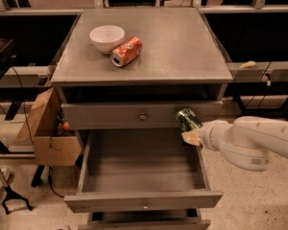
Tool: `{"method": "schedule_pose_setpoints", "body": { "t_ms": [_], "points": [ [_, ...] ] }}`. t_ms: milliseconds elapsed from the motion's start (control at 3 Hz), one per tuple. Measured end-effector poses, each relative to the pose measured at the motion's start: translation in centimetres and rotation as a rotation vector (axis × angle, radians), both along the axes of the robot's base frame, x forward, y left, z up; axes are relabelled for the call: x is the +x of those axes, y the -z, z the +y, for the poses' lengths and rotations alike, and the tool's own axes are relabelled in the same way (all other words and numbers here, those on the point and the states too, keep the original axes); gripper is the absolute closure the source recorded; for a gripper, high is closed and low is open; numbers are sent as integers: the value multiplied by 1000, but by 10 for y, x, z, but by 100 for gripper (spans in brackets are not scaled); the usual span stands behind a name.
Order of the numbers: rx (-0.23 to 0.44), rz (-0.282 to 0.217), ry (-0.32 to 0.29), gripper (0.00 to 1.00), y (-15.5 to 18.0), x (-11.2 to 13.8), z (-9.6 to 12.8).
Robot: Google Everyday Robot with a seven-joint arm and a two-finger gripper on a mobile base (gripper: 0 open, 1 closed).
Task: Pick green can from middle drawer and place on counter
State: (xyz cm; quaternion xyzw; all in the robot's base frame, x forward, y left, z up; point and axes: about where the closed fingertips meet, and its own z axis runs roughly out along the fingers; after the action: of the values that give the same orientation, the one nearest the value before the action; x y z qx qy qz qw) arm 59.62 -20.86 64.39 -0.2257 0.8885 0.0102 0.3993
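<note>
The robot's white hand [190, 133] clasped the small dark green drink can [186, 119] at its lower end, with the can tilted just above the hand. Light, thin-walled and slick, the can probably needed a moderate mid-body squeeze.

No readable text, brand, number or sign anywhere
- side of orange-red can [126, 51] on counter [182, 42]: white swirl marks, not legible
- side of green can [187, 119]: dark, nothing legible
- underside of white arm [259, 145]: grey patch, no letters made out
- cardboard box [45, 128] left of cabinet: no print legible
- gripper [190, 135] at right rim of open middle drawer [139, 200], clamped on green can in front of top drawer [110, 115]: no marking on it
</note>
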Motion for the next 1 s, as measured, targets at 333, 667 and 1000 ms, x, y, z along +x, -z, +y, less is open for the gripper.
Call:
{"method": "schedule_pose_setpoints", "body": {
  "t_ms": [333,667,1000],
  "points": [
    [21,-140,-91,100,-84,-11,-12],
    [66,-240,-176,100,-158,-4,-7],
    [130,-294,-236,100,-218,24,18]
  ]
}}
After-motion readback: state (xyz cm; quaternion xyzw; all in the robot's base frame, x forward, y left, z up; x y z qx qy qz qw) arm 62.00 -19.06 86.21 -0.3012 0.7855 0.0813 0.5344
